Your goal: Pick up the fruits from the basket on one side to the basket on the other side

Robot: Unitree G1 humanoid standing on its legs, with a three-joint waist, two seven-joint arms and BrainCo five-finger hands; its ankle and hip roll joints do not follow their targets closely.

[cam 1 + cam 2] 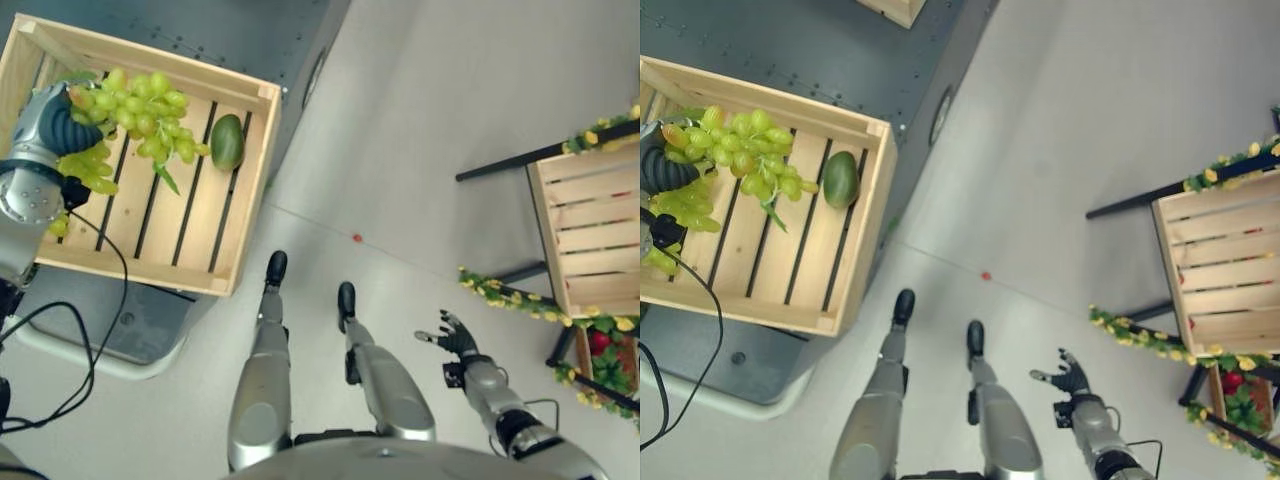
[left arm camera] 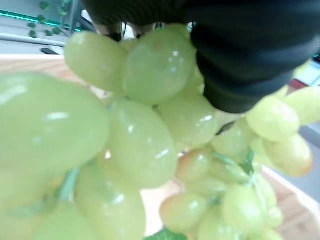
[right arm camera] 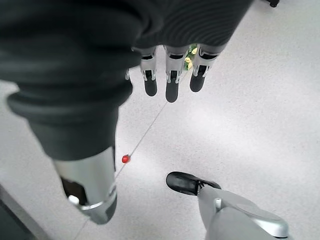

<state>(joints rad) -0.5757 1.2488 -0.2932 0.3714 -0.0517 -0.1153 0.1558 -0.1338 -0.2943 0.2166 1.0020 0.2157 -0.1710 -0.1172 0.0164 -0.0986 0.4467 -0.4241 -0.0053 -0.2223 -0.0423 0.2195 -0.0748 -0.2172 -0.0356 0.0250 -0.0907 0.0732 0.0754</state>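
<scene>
The left robot hand [image 1: 45, 125] is gripping a green grape bunch above the slatted wooden crate [image 1: 250, 190]. A green oval fruit [image 1: 228, 142] waits there too; the right-side wooden crate [image 1: 590, 225] looks bare. The right robot hand [image 1: 455, 335] hangs spread.

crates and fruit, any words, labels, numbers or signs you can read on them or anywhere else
None: no readable text anywhere.
Wooden crate by the left hand: bare slats, no print.
Green grapes and the oval green fruit: no stickers.
Second crate: plain wood, trimmed with leaves and yellow flowers.
Floor: only a small red dot, not a sign.
Right hand: no markings visible.
</scene>
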